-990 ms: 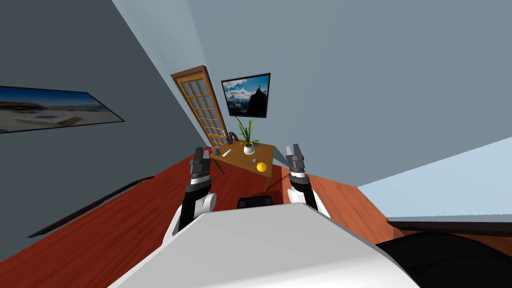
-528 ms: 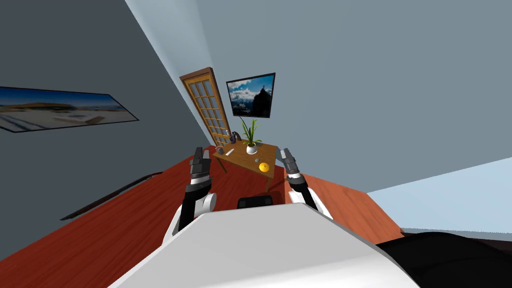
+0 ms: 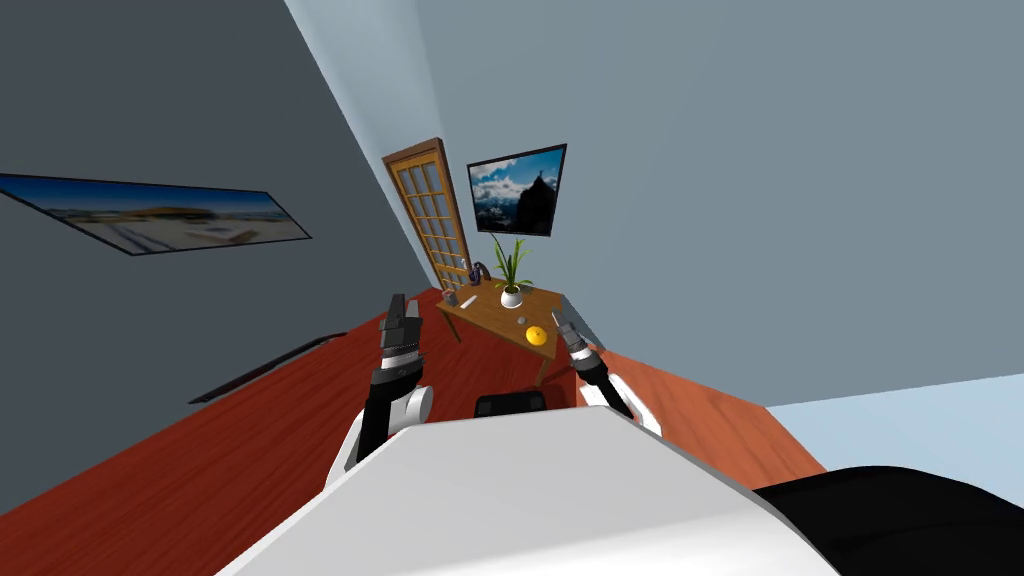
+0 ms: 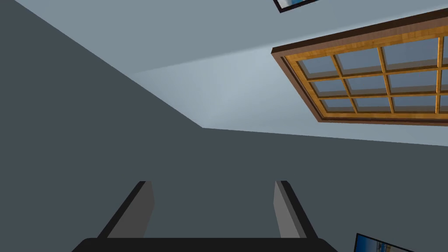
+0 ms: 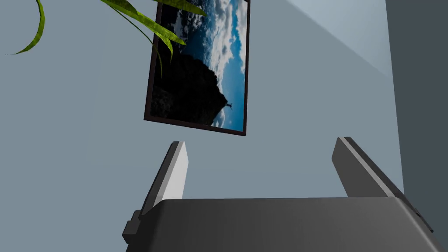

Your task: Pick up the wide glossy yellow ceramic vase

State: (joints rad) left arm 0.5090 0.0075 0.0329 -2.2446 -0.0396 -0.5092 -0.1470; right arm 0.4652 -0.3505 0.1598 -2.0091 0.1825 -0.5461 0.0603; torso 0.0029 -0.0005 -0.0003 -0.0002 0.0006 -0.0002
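I'm on the approach, nothing grasped yet. The vase (image 3: 538, 336), a small round yellow thing, sits at the near corner of the counter (image 3: 490, 308), ahead of me and a little to my right, with a plant (image 3: 512, 290) further back on the same top. My right gripper (image 3: 561, 320) is released, fingers apart, raised and aimed at the wall above the counter. In the head view it lies just beside the vase, but I judge it short of it. My left gripper (image 3: 400, 302) is also released, held up on the other side. Next I need to close in on the counter, tip the right gripper down and bring its fingers around the vase's wide body. Compared with a second ago, my view has swung so the counter sits further right, and my right hand has leaned in toward the vase
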